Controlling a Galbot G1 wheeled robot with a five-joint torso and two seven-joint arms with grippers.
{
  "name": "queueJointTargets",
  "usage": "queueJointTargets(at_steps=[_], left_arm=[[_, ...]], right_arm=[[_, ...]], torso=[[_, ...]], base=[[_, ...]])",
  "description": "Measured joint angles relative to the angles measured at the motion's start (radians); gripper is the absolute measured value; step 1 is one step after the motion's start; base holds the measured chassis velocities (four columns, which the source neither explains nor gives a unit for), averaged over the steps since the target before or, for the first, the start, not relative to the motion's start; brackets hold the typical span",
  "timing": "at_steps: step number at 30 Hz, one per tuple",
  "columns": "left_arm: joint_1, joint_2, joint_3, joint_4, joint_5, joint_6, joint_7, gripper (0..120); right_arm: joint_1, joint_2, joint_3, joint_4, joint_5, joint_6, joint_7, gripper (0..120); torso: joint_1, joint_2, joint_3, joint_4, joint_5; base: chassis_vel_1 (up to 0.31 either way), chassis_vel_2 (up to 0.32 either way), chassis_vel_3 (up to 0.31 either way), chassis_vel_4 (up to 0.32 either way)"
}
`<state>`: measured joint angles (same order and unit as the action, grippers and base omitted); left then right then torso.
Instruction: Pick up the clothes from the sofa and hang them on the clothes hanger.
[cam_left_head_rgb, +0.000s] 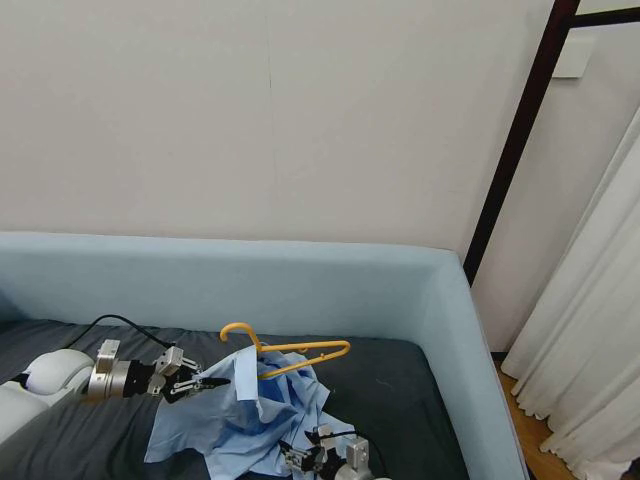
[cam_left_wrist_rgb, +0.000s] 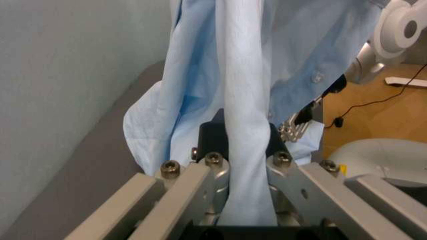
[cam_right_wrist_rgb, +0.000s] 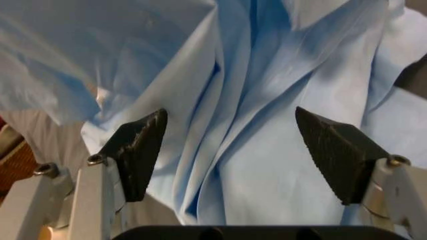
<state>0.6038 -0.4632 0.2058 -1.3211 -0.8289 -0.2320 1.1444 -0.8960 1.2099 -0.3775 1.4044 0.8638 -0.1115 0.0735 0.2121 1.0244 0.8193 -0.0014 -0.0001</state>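
Note:
A light blue shirt (cam_left_head_rgb: 255, 415) lies crumpled on the sofa's dark grey seat (cam_left_head_rgb: 400, 400). A yellow hanger (cam_left_head_rgb: 295, 350) pokes out of its top, hook toward the left. My left gripper (cam_left_head_rgb: 207, 383) reaches in from the left and is shut on a fold of the shirt; the left wrist view shows that strip of cloth (cam_left_wrist_rgb: 243, 125) pinched between its fingers (cam_left_wrist_rgb: 217, 172). My right gripper (cam_left_head_rgb: 305, 458) sits at the shirt's near edge. In the right wrist view its black pads (cam_right_wrist_rgb: 137, 147) stand wide apart, with shirt cloth (cam_right_wrist_rgb: 233, 105) just beyond them.
The light blue sofa back (cam_left_head_rgb: 250, 280) runs behind the shirt, and its arm (cam_left_head_rgb: 450, 340) closes off the right side. A black rack pole (cam_left_head_rgb: 515, 140) stands against the wall at right, with white curtains (cam_left_head_rgb: 590, 340) and wood floor (cam_left_head_rgb: 520, 400) beyond.

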Motion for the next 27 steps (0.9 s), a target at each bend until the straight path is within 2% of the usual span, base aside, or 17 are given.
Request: queueJointTargets(at_steps=[7,21,24,25,27], left_arm=[[-0.001,-0.003,0.000,0.005,0.000,0.006,0.005,3],[0.001,0.002,-0.008,0.010,-0.003,0.009,0.015,3],[0.001,0.002,-0.009,0.011,-0.003,0.009,0.018,3],[0.001,0.003,-0.009,0.010,-0.003,0.009,0.018,3],[0.002,0.003,-0.009,0.009,-0.003,0.009,0.019,3]], right_arm=[[-0.004,0.002,-0.007,-0.014,0.001,-0.001,-0.012,64],[-0.019,-0.002,-0.007,-0.044,0.009,0.009,-0.041,63],[-0.025,-0.008,-0.004,-0.043,0.018,0.014,-0.050,56],[-0.025,-0.010,-0.003,-0.043,0.023,0.016,-0.052,49],[-0.025,-0.010,-0.001,-0.043,0.028,0.017,-0.054,48]], torso=[[0.000,0.000,0.000,-0.0001,0.0000],[0.000,0.000,0.000,-0.0001,0.0001],[0.000,0.000,0.000,-0.0001,-0.0001],[0.000,0.000,0.000,-0.0002,0.0000],[0.000,0.000,0.000,-0.0002,0.0001]], base=[[0.000,0.000,0.000,0.000],[0.000,0.000,0.000,0.000],[0.000,0.000,0.000,0.000],[0.000,0.000,0.000,0.000],[0.000,0.000,0.000,0.000]])
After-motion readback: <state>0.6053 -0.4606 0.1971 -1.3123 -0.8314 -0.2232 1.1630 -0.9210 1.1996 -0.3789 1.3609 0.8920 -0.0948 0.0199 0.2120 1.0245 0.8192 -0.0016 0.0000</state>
